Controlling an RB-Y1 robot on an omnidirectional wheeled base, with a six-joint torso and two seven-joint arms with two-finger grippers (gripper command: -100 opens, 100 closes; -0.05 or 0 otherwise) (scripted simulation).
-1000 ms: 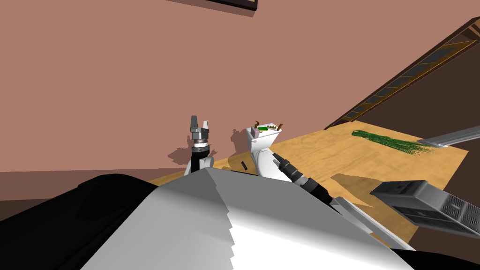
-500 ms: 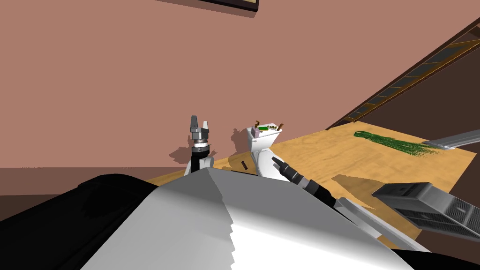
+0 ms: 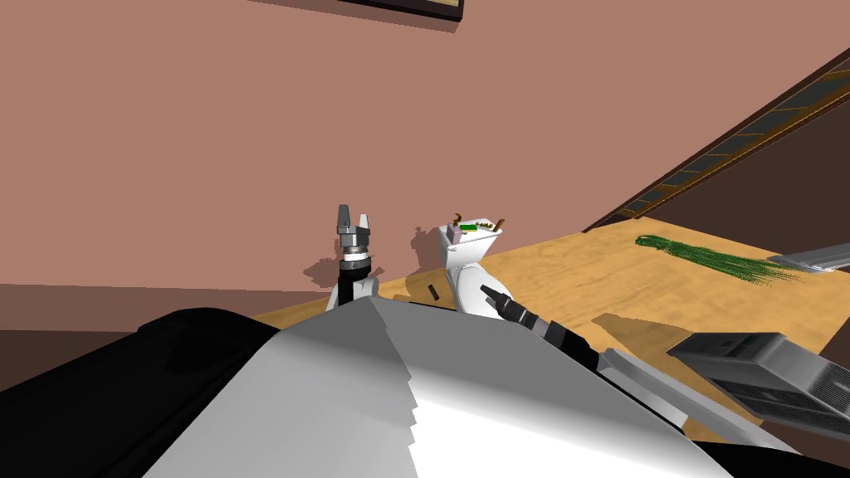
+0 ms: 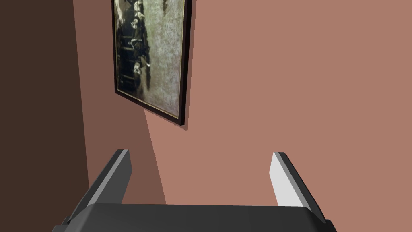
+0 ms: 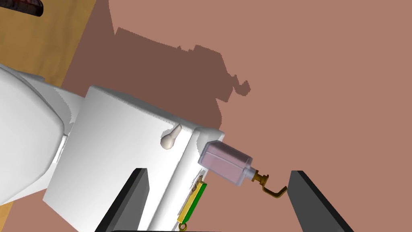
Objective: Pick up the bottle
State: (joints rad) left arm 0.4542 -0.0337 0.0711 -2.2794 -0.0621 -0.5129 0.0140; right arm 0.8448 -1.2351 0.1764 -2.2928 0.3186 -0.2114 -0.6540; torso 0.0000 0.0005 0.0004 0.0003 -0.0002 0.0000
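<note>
The bottle (image 3: 452, 235) is a small, pale pink see-through block with a brass pump, standing at one end of the white toilet tank (image 3: 470, 252). In the right wrist view the bottle (image 5: 225, 163) sits on the tank's lid edge (image 5: 120, 153), ahead of my right gripper (image 5: 217, 171) and between the lines of its fingers, not touched. That gripper is open. In the head view the right gripper (image 3: 488, 292) hovers low in front of the toilet, pointing at the tank. My left gripper (image 3: 353, 217) is raised beside the toilet, open and holding nothing (image 4: 200, 155).
A green and yellow flat item (image 5: 193, 203) lies on the tank beside the bottle, and a flush lever (image 5: 171, 138) sticks out of the tank. The pink wall is close behind. On the wooden floor are a green bundle (image 3: 705, 256) and a grey slatted box (image 3: 764, 373).
The head view has shifted slightly, my own move. My right gripper has sunk a little in front of the toilet. The left arm has not moved.
</note>
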